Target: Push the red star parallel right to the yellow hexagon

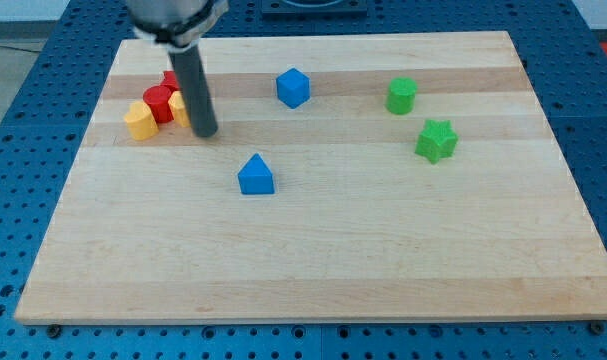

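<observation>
Pale wooden board on a blue perforated table.

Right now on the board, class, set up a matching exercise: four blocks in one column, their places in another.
1. blue cube
2. green star
3. blue triangular block
4. yellow block

A. farthest to the view's left
B. near the board's middle
C. farthest to the view's right
D. toward the view's top, right of my tip

Pairs: 1-D, 2-C, 3-B, 4-A

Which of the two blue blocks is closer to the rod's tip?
The blue block nearer the view's bottom, near the board's middle, sits closer to my tip. The other blue block lies farther toward the view's top and right.
</observation>
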You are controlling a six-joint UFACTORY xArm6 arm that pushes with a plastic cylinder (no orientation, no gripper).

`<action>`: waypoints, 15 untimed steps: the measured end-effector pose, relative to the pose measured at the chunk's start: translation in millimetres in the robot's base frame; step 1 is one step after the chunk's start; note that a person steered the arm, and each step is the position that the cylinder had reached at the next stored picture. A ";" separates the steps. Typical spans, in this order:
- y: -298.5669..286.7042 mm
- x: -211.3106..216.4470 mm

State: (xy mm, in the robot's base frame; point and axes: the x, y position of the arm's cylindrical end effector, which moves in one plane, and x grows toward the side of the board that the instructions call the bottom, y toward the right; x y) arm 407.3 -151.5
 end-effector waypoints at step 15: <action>79.4 -47.6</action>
State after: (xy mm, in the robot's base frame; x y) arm 359.7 -72.1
